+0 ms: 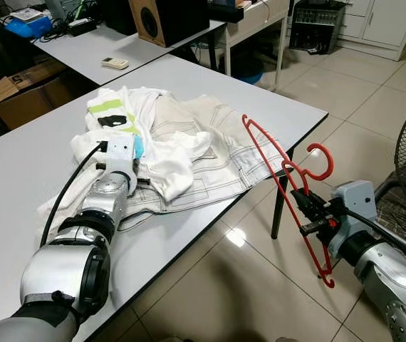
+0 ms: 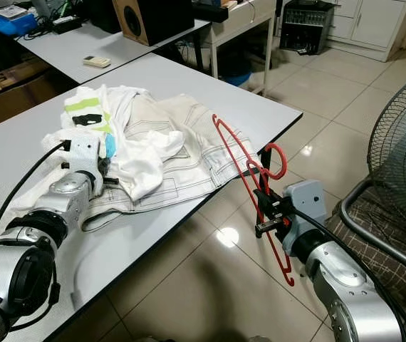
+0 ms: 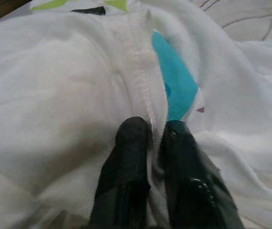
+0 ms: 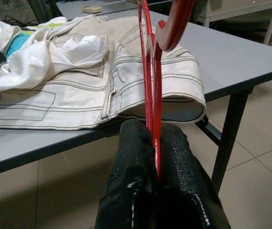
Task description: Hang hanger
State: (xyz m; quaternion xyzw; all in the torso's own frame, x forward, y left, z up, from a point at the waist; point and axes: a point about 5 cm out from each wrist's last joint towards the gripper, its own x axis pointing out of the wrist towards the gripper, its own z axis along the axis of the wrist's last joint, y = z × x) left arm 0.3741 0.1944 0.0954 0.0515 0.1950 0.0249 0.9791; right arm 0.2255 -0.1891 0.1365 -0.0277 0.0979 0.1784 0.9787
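Hanger in the right claw, off the table edge, nothing hung on it yet.

Red plastic hanger (image 1: 281, 182) sits out past the corner of the grey table (image 1: 210, 78), at roughly 4 o'clock from the clothes pile, tilted with its hook (image 1: 322, 159) up toward 1 o'clock; the right gripper (image 1: 308, 212) has its two black fingers pressed together on the hanger's bar, pinching it over the tiled floor. At 9 o'clock from that, the cream jeans (image 1: 210, 153) lie spread on the table with a white t-shirt (image 1: 167, 153) bunched on top. Left gripper (image 3: 151, 136) is down in the pile at its 8 o'clock side, fingers squeezed onto the shirt's ribbed hem, right next to a turquoise patch (image 3: 176, 86). Way up at 11 o'clock, white remote (image 1: 115, 63) on the next table, speaker box (image 1: 164, 20) behind it.
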